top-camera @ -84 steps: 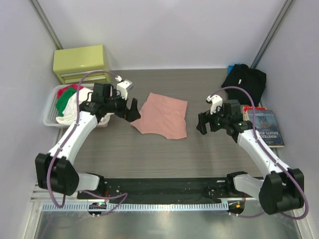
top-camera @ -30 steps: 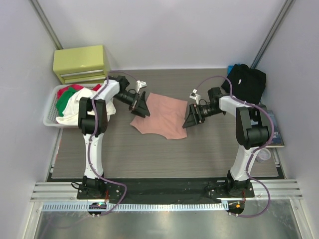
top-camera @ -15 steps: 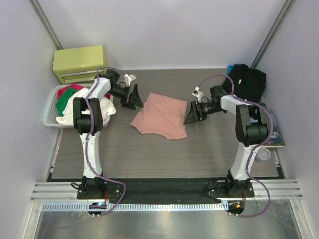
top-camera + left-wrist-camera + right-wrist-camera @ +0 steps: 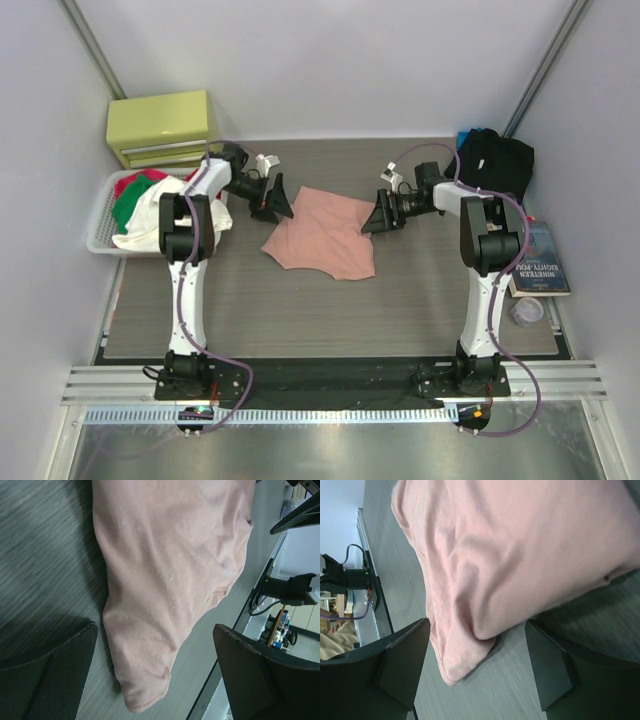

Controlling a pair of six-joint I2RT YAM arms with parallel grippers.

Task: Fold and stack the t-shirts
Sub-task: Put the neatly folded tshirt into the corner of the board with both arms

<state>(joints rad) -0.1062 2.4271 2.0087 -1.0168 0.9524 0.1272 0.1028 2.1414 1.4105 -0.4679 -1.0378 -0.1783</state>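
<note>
A salmon-pink t-shirt [image 4: 325, 235] lies folded flat in the middle of the table. My left gripper [image 4: 275, 200] is at its far left corner, open. In the left wrist view a corner of the pink t-shirt [image 4: 170, 570] lies between the spread fingers [image 4: 50, 675] of the left gripper [image 4: 155, 626], unclamped. My right gripper [image 4: 383, 213] is open at the far right corner. In the right wrist view the right gripper [image 4: 477, 624] straddles a folded edge of the pink t-shirt [image 4: 520, 550]. A black t-shirt [image 4: 492, 165] lies bunched at the back right.
A white basket [image 4: 97, 218] of red, green and white clothes stands at the left edge. Behind it is a yellow drawer box [image 4: 165, 128]. A book [image 4: 540, 258] and a small clear cup [image 4: 524, 311] lie at the right edge.
Both grippers have moved toward the far edge of the pink t-shirt, the right one more than the left. They stay open. The shirt has not moved.
</note>
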